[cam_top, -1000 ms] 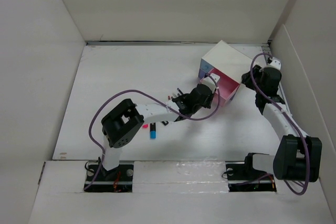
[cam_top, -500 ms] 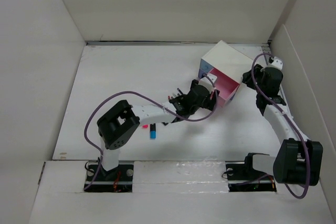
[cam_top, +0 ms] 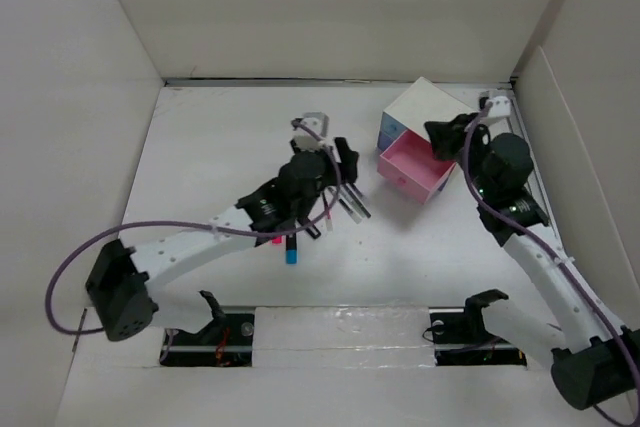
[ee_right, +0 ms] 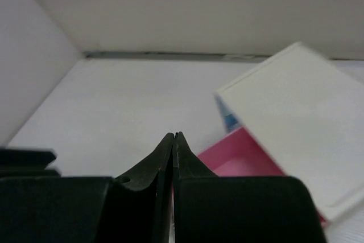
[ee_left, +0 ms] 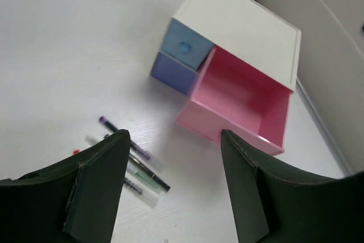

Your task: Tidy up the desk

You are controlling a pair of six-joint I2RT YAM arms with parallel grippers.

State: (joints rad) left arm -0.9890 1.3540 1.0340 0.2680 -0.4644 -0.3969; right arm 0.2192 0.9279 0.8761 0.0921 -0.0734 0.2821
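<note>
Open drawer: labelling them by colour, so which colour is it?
Pink; the open drawer shows best in the left wrist view.
</note>
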